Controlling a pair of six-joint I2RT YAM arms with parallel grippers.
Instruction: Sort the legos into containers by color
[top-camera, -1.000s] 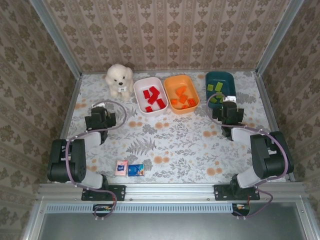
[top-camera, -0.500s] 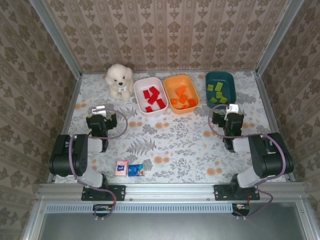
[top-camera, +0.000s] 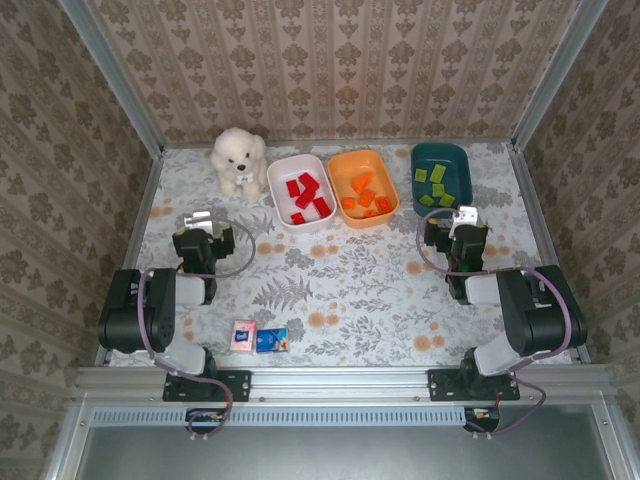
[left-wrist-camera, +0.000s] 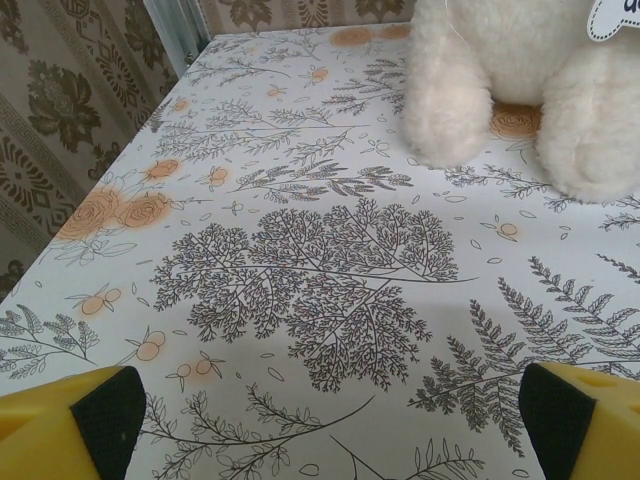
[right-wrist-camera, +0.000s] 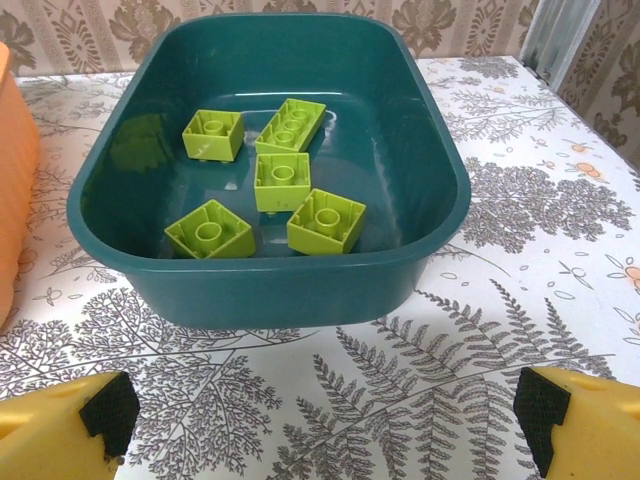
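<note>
From above, three containers are sitting in a row at the far side of the worktop (top-camera: 350, 290): the white tray (top-camera: 276, 172) is holding the red legos (top-camera: 306, 193), the orange tray (top-camera: 342, 160) is holding the orange legos (top-camera: 365, 197), and the teal tray (top-camera: 441, 149) is holding the green legos (top-camera: 435, 186). A plush dog (top-camera: 238, 158) is sitting just left of the white tray, and a pink packet (top-camera: 243, 335) and a blue packet (top-camera: 271, 340) are lying side by side near the front edge. The left arm (top-camera: 150, 310) and the right arm (top-camera: 530, 310) are resting folded, well apart. In the left wrist view, the left fingers (left-wrist-camera: 95, 415) are standing wide apart and holding nothing, pointing over bare worktop towards the dog's paws. In the right wrist view, the right fingers (right-wrist-camera: 100, 410) are also spread wide and gripping nothing, facing the teal tray, where five green legos are lying studs up.
</note>
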